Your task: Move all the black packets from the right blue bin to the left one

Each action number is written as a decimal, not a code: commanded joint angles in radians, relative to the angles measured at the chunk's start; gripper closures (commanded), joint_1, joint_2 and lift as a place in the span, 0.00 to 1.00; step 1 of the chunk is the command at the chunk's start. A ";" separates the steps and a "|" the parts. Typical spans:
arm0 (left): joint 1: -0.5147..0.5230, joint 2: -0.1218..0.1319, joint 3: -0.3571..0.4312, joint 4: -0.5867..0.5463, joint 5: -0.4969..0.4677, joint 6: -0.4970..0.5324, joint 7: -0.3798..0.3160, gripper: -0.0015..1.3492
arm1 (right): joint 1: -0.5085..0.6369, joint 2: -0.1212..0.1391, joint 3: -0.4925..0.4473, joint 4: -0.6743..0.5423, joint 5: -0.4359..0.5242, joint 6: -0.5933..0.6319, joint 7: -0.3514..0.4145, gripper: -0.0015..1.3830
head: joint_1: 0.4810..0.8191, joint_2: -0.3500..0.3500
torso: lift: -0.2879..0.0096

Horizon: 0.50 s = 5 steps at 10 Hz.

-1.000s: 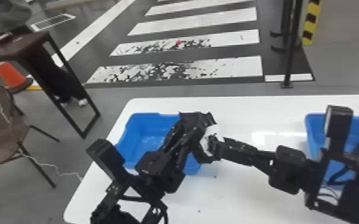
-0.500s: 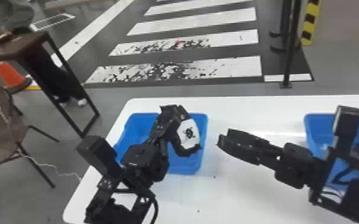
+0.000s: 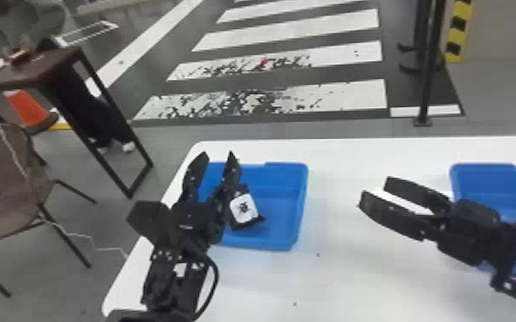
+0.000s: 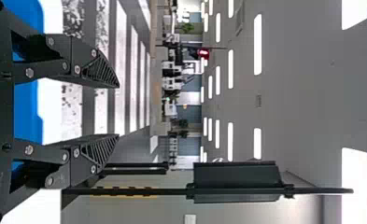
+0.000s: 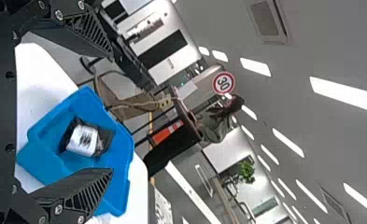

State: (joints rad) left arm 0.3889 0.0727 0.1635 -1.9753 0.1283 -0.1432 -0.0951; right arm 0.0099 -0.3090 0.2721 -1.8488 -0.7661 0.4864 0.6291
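Bkgd., L to R: brown chair [image 3: 4, 188], dark side table [image 3: 34, 73] w/ orange cone [image 3: 28, 109] behind it, crosswalk [image 3: 343, 96] at far ctr., black post [image 3: 430, 77] at far R. White table [image 3: 334, 278] in foreground.

L end of white table: L blue bin [image 3: 289, 214]. L gripper [image 3: 217, 154] pos. over L side of bin; fingers spread, tips toward far side, nothing between them. Both wrist views likewise show spread fingers, one pair ea.

Black packet [image 3: 244, 208] w/ white label, dark print: located in L blue bin, just R of L gripper's R finger and nearer than its tips. Contact w/ that finger: cannot tell. R wrist view confirms packet inside bin, label exposed.

Ctr.-R: R gripper [image 3: 375, 189] above white table, between bins, tips directed L toward L blue bin. Fingers spread, gap empty. Packet lies L of R gripper, well apart from its tips.

R end: R blue bin [image 3: 480, 175], partly hidden by R arm; contents mostly obscured, qty. of packets cannot be determined.
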 commanded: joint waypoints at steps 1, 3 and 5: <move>0.033 -0.002 -0.002 -0.034 0.021 -0.102 -0.005 0.13 | 0.054 0.011 -0.101 -0.079 0.092 0.049 -0.043 0.11 | 0.63 1.00 | 0.50; 0.131 -0.011 -0.004 -0.223 0.019 -0.009 -0.005 0.15 | 0.191 0.056 -0.284 -0.288 0.291 0.154 -0.174 0.11 | 0.63 0.92 | 0.50; 0.254 -0.021 -0.014 -0.375 0.053 0.040 -0.012 0.15 | 0.243 0.079 -0.390 -0.371 0.385 0.279 -0.261 0.11 | 0.63 0.79 | 0.50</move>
State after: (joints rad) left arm 0.6054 0.0544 0.1541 -2.3045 0.1691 -0.1177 -0.1072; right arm 0.2412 -0.2360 -0.0869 -2.2012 -0.4044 0.7245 0.3710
